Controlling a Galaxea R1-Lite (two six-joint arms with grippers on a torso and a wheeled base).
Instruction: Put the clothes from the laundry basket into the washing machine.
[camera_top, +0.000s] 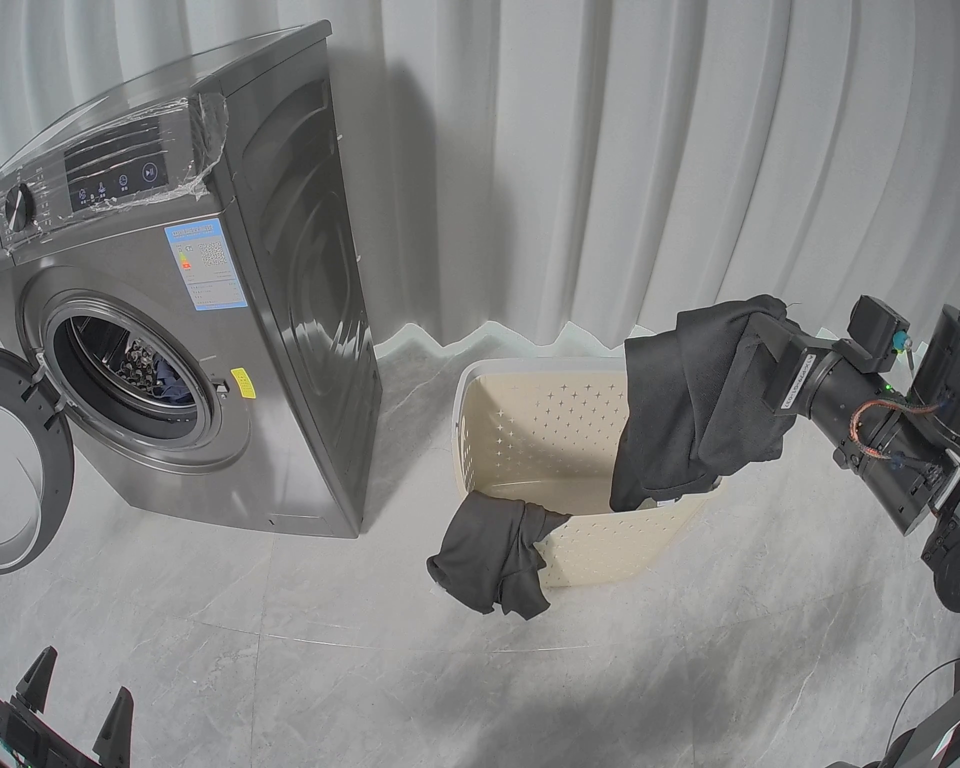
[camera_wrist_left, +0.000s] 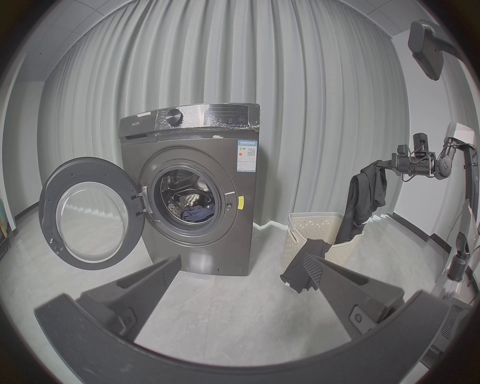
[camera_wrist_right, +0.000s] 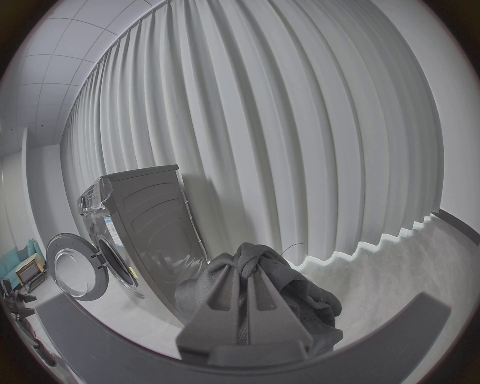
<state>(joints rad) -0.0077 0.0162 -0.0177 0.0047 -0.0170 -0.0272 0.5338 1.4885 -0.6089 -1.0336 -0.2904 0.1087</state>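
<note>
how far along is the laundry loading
Done: the washing machine door is open and some clothes lie in the drum. In hand: the right gripper is shut on a dark garment raised over the laundry basket. Left: a second dark garment draped over the basket's front rim; the left gripper is open and empty.

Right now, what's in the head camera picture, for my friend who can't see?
The right gripper holds a dark grey garment over the cream laundry basket. A second garment hangs over its front rim, and the washing machine stands left, door open.
</note>
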